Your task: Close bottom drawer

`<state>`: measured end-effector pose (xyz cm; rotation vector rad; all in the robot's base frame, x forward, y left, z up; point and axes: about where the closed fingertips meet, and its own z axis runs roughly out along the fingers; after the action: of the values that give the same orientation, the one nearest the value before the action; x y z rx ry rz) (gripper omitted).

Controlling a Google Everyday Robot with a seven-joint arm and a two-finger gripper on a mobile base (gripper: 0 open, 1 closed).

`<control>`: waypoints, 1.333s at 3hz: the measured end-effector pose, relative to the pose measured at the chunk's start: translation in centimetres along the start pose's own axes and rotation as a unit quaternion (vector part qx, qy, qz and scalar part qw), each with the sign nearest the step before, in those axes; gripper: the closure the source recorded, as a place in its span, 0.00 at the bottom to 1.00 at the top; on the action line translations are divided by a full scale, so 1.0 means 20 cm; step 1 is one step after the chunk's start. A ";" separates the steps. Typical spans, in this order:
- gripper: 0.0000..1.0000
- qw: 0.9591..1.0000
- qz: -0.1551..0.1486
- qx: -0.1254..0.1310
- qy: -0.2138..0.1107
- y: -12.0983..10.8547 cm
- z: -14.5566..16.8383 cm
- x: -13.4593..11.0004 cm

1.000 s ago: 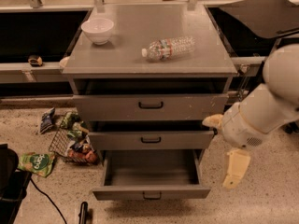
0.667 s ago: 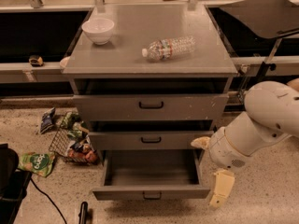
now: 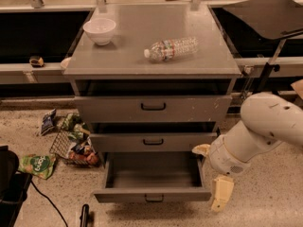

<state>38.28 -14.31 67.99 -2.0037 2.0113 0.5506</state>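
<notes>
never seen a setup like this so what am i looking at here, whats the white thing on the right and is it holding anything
This is one picture from one camera, looking down at a grey cabinet from the front. The white thing is a robot arm. The cream piece at its end is its gripper, low beside the right corner of the pulled-out bottom drawer. Nothing is seen in it. On top are a white bowl and a plastic bottle on its side. On the floor, left, lie snack bags.

Robot lab, cabinet [image 3: 137, 30], gripper fingers [image 3: 221, 192] beside bottom drawer [image 3: 154, 174]
</notes>
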 end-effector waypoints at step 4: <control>0.00 0.995 -0.015 -0.047 -0.086 -0.24 1.00 0.55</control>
<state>41.00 -15.45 44.88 -1.9618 1.8823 0.7952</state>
